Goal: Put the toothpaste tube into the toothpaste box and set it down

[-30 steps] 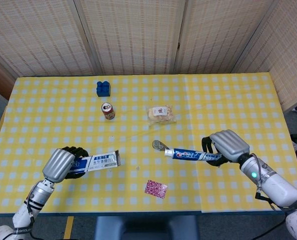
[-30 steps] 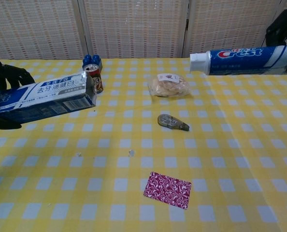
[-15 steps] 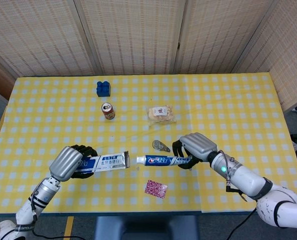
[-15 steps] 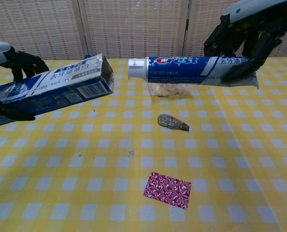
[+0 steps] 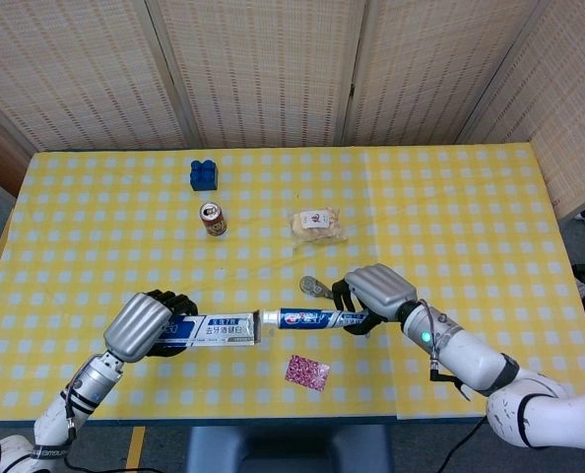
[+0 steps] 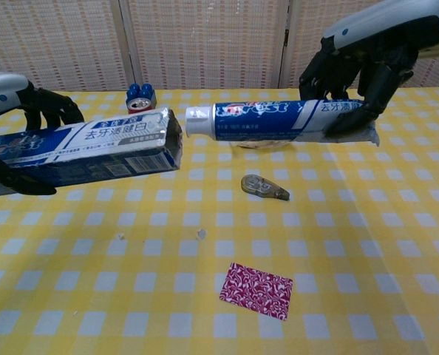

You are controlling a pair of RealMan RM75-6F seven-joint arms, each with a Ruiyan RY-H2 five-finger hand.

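My left hand (image 5: 140, 327) (image 6: 16, 111) grips the blue and silver toothpaste box (image 5: 214, 328) (image 6: 86, 148) above the table, its open end facing right. My right hand (image 5: 371, 292) (image 6: 363, 63) holds the blue toothpaste tube (image 5: 312, 317) (image 6: 278, 122) by its rear half. The tube lies level, white cap pointing left. In the chest view the cap is just at the box's open end, a little above it and outside the opening.
On the yellow checked table (image 5: 450, 197) lie a small grey tape dispenser (image 6: 264, 187), a magenta patterned card (image 5: 306, 371) (image 6: 256, 290), a bagged snack (image 5: 317, 226), a drink can (image 5: 212, 219) and a blue block (image 5: 204, 174).
Both hands have come together toward the middle. The tube moved left and down, the box shifted right and levelled, so the cap now meets the box's open end.
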